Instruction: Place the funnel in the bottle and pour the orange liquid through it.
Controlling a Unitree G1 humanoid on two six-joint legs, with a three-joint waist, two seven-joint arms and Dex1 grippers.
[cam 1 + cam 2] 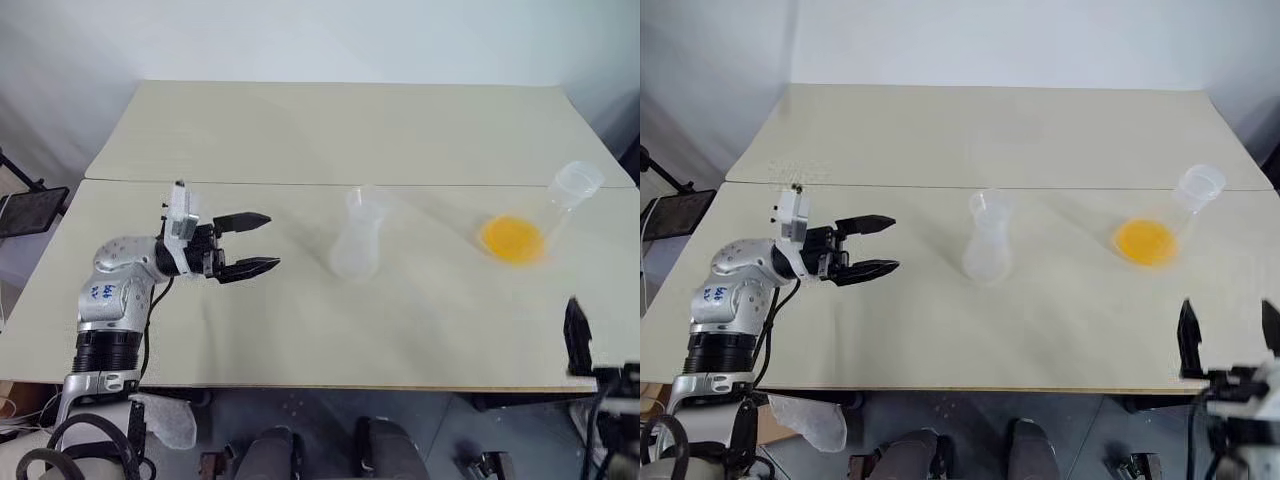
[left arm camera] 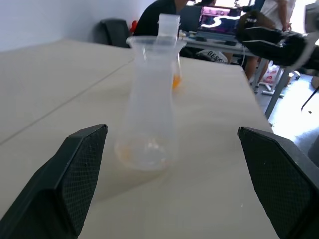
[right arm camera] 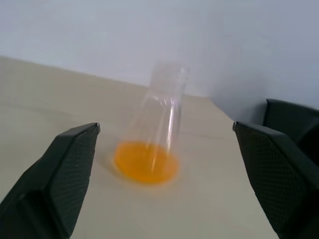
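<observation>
The bottle, a small translucent conical flask, stands upright in the middle of the table, with a faint orange trace at its bottom. The orange liquid pools in a larger clear flask at the right. I cannot make out the funnel. My left gripper hovers open to the left of the bottle and points at it, a hand's width away. My right gripper is open at the table's near right edge, short of the larger flask, and its fingers frame that flask.
The beige table has a seam running across its middle. A black stand sits off the left edge. In the left wrist view, a desk with screens and a seated person in dark clothes lie beyond the table's right end.
</observation>
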